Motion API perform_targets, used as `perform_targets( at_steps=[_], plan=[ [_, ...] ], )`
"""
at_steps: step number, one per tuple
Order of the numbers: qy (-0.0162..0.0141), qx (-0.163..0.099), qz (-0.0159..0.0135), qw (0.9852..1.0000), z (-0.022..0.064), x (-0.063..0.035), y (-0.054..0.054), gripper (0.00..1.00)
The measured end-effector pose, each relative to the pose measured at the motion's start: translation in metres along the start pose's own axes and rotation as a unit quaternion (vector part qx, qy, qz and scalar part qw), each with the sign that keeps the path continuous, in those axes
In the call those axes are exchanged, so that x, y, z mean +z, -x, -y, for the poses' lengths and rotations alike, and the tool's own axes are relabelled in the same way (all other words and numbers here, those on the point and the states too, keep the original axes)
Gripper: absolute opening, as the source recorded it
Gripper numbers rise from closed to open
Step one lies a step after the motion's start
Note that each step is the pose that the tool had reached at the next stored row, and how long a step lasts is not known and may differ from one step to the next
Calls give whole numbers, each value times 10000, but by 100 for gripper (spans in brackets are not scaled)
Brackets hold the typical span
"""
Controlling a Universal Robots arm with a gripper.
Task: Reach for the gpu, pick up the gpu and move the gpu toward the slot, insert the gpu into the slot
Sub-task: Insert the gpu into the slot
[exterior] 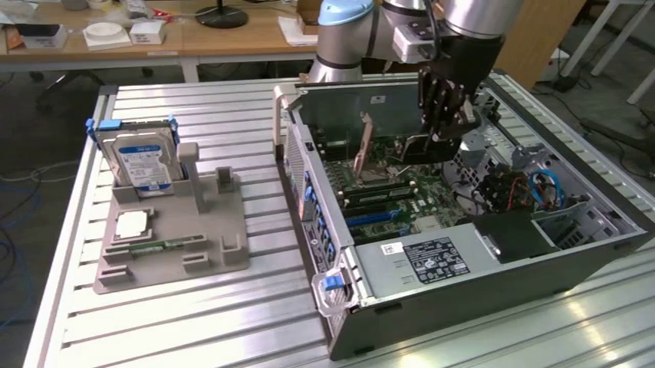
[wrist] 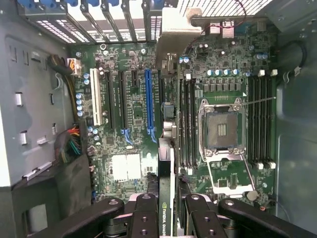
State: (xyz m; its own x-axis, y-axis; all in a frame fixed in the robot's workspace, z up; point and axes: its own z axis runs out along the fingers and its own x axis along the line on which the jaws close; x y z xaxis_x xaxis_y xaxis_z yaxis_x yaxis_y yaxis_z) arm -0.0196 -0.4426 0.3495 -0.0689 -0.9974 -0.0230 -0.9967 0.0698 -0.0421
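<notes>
My gripper [exterior: 449, 126] reaches down into the open computer case [exterior: 573, 261] and is shut on the gpu [exterior: 425, 147]. In the wrist view the gpu [wrist: 167, 148] shows edge-on between the two fingers [wrist: 146, 210], with its silver end bracket toward the case's rear wall. It hangs above the green motherboard [wrist: 129, 166], upright and lengthwise along the card connectors. The long blue slot [wrist: 148, 101] lies just beside the card's edge, and a blue slot [exterior: 370, 218] also shows in the exterior view. I cannot tell whether the card touches the board.
The square silver processor socket [wrist: 221, 128] and black memory slots [wrist: 260, 119] lie on the card's other side. The power supply [exterior: 430, 257] fills the case's near end. A grey fixture [exterior: 169, 245] on the table holds the hard drive [exterior: 138, 157].
</notes>
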Motion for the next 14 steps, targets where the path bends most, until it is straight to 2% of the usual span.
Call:
perform_targets(
  at_steps=[10,14],
  plan=[
    [0,22,-2,10000,-45,180,-18,26],
    [-9,23,-3,10000,-198,210,-31,26]
  ],
)
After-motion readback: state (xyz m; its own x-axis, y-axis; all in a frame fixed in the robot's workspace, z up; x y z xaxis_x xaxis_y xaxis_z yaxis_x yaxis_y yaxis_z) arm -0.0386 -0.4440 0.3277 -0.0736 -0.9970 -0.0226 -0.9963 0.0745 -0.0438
